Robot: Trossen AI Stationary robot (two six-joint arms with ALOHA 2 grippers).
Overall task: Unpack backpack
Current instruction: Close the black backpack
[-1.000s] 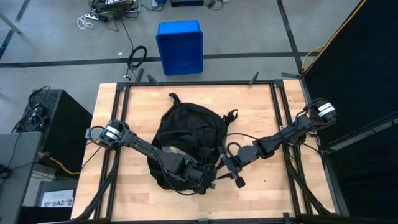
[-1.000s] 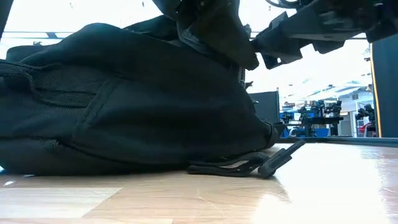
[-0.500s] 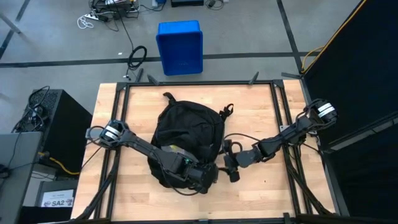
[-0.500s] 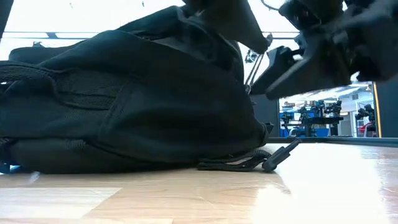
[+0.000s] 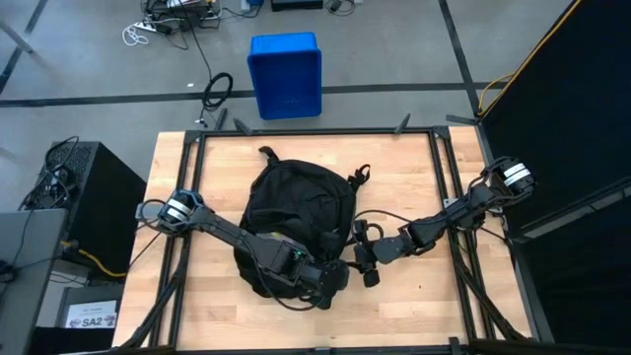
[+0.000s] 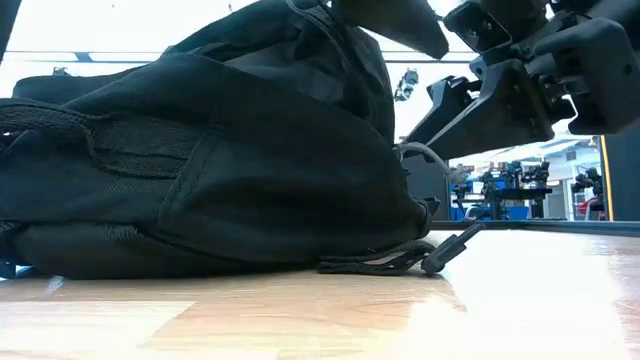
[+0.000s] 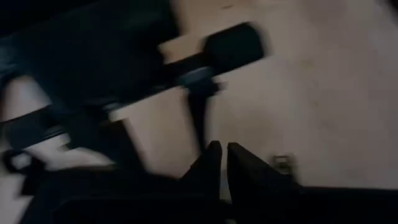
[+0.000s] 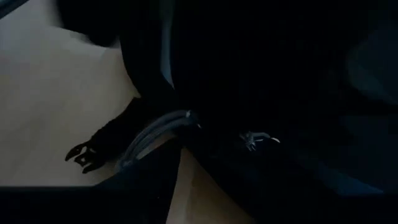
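The backpack (image 5: 299, 202) is lying flat in the middle of the wooden surface (image 5: 414, 168), still looking closed and full. It is seeming soft and floppy, so the fabric will probably fold and slide when pulled; a zipper pull or a strap is giving a better hold than the smooth cloth. The left pincer (image 5: 333, 279) is sitting at the bag's near edge with its fingers (image 7: 211, 163) pressed together, holding nothing I can see. The right pincer (image 5: 363, 258) is hanging spread beside the bag's right side, near a loose strap (image 6: 385, 264).
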